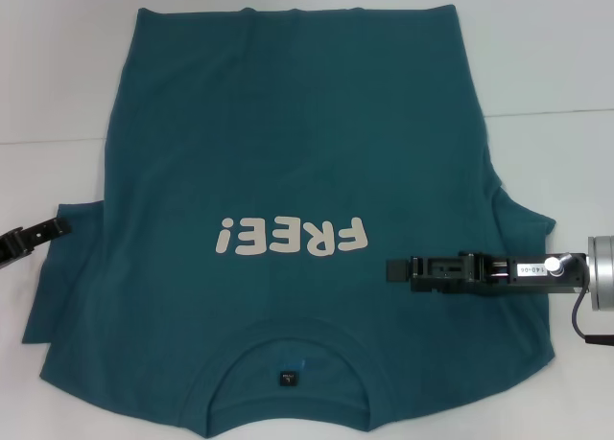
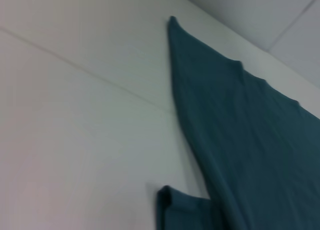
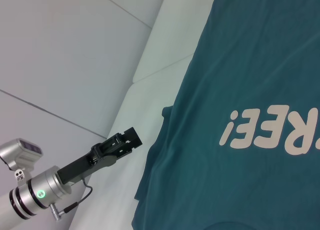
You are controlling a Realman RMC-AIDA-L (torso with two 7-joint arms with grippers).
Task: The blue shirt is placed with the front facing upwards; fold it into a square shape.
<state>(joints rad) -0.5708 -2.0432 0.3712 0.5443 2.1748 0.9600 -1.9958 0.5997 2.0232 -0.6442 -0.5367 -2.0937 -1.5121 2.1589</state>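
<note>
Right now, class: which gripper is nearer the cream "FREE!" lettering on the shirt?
Right. The right gripper is over the blue shirt beside the lettering; the left gripper is at the sleeve edge.

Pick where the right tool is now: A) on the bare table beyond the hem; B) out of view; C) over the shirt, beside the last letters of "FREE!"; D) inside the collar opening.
C: in the head view the right tool reaches in over the blue shirt, beside the lettering.
</note>
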